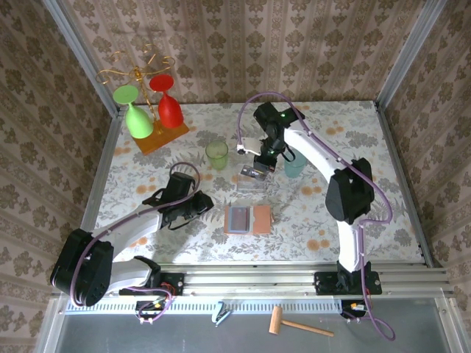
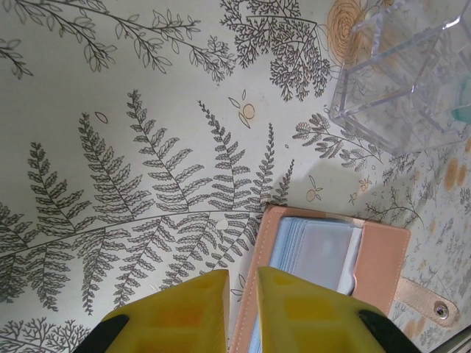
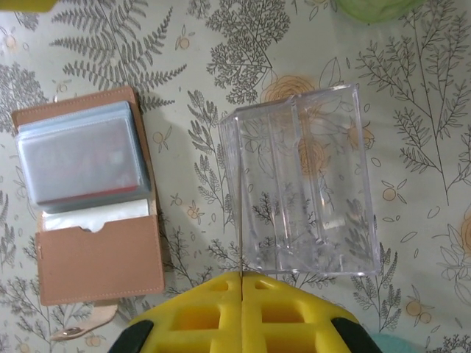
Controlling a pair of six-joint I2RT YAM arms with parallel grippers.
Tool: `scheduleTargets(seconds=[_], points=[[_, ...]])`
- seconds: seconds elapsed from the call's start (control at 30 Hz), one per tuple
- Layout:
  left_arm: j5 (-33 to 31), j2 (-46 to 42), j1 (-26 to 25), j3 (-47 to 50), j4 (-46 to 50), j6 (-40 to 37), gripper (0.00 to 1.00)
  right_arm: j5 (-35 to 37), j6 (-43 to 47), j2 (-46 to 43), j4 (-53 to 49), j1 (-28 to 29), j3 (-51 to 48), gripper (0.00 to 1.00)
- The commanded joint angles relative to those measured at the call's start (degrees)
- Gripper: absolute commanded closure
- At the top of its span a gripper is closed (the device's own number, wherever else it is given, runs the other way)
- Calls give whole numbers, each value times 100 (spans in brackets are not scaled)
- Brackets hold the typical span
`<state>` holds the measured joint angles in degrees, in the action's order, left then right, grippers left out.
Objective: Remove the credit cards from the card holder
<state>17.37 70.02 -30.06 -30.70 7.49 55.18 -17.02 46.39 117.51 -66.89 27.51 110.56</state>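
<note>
One card holder (image 1: 248, 219) lies opened flat near the middle of the table. Its stack of grey-blue sleeves (image 3: 79, 156) forms the left half and its salmon-pink pocket the right half. Of the credit cards (image 3: 107, 193), a thin reddish edge peeps out along the right side of the sleeve stack, and something greyish shows dimly through the top sleeve. I cannot say how many cards sit inside.

The task is under way: the holder is open, but at least one card seems still tucked in, and I can make out no card lying free on the cloth.

The left gripper (image 2: 241, 294) hovers just left of the holder. Its yellow fingers (image 2: 184, 316) are parted by a narrow gap with nothing between them, and the holder's edge shows just beyond their tips.

A clear plastic box (image 3: 302, 184) with dividers stands just beyond the holder on the far side. The right gripper (image 3: 242, 290) hangs above it with its fingers pressed together. A fine line runs out from between them: a card held edge-on. In the overhead view a dark card shows in the right gripper's fingers, just above the box.

No brand, label or lettering can be read on the holder, the sleeves or the box. The holder's closing tab (image 3: 81, 327) carries a plain metal snap. A green cup (image 1: 216, 154) and a teal cup (image 1: 296, 165) stand farther back, unmarked.
</note>
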Motion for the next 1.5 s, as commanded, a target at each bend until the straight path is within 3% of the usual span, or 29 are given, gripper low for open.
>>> scheduleTargets(seconds=[0.0, 0.5, 1.27, 1.47], points=[[63, 20, 66, 29, 21, -139, 82, 38, 491, 386, -626, -35, 497, 100], [127, 196, 167, 2, -72, -148, 82, -171, 943, 1661, -1408, -35, 1878, 100], [141, 231, 185, 64, -151, -105, 82, -483, 1025, 2310, -1749, -26, 1873, 100], [170, 264, 185, 62, -195, -85, 82, -526, 1000, 2261, -1703, -26, 1916, 88]])
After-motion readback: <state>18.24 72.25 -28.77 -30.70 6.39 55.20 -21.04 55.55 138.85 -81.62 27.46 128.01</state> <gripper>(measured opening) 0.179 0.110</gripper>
